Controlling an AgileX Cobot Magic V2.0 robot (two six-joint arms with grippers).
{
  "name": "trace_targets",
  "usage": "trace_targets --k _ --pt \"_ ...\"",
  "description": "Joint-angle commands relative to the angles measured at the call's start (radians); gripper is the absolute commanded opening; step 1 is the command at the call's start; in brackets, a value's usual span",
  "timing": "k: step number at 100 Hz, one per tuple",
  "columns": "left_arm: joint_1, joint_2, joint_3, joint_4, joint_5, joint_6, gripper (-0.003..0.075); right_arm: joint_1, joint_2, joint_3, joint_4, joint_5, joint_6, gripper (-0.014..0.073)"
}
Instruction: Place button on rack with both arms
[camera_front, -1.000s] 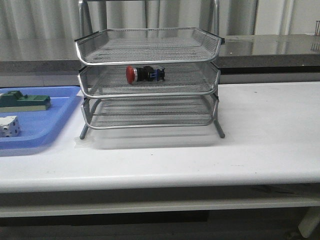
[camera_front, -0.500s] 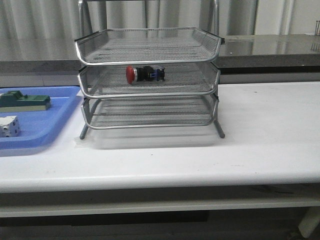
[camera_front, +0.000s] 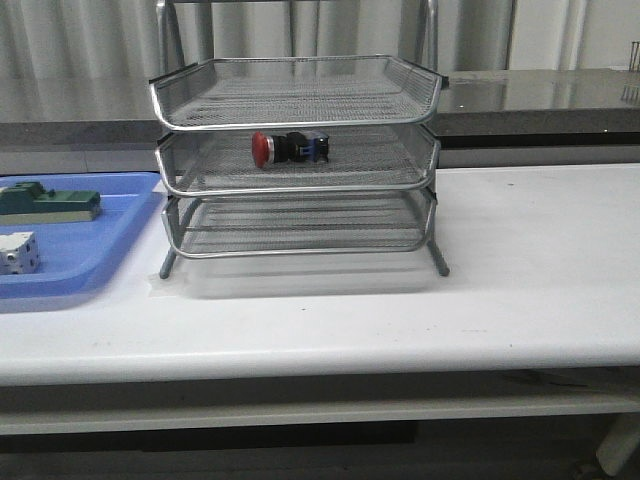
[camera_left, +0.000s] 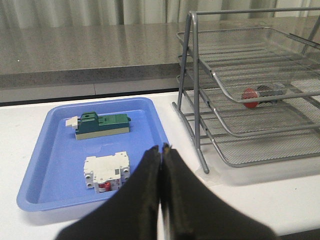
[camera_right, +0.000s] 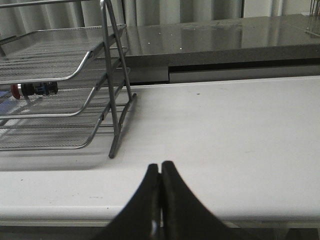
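I am looking at the rack standing at the middle of the table, and the button is lying on its side in the middle tier, red cap pointing toward nine o'clock in the front view. It is resting on the mesh, touching nothing else that I can make out. All three tiers are sitting pushed in, roughly flush with one another.

Neither arm is showing in the front view. From the wrist cameras, the left gripper is hanging with its fingers pressed together and holding nothing, above the near edge of the blue tray, where a green block and a white breaker are lying. The right gripper is likewise closed and empty, over bare table, with the rack off toward ten o'clock from it.

I am judging the placing as done: the button is sitting in the rack and both tools are pulled clear. Little seems to be left beyond parking the arms, keeping them away from the rack frame.
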Motion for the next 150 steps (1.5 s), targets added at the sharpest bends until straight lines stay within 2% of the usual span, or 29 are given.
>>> trace_targets --k 1,14,150 --pt "0.005 0.006 -0.029 -0.010 -0.080 -0.009 -0.0021 -0.005 -0.020 -0.006 -0.009 -0.119 0.003 -0.0057" --pt "0.005 0.006 -0.029 -0.010 -0.080 -0.009 -0.0021 -0.005 -0.020 0.028 -0.009 -0.173 0.003 -0.0057" --pt "0.005 0.006 -0.029 -0.010 -0.080 -0.009 -0.0021 -0.005 -0.020 0.027 -0.008 -0.169 0.003 -0.0057"
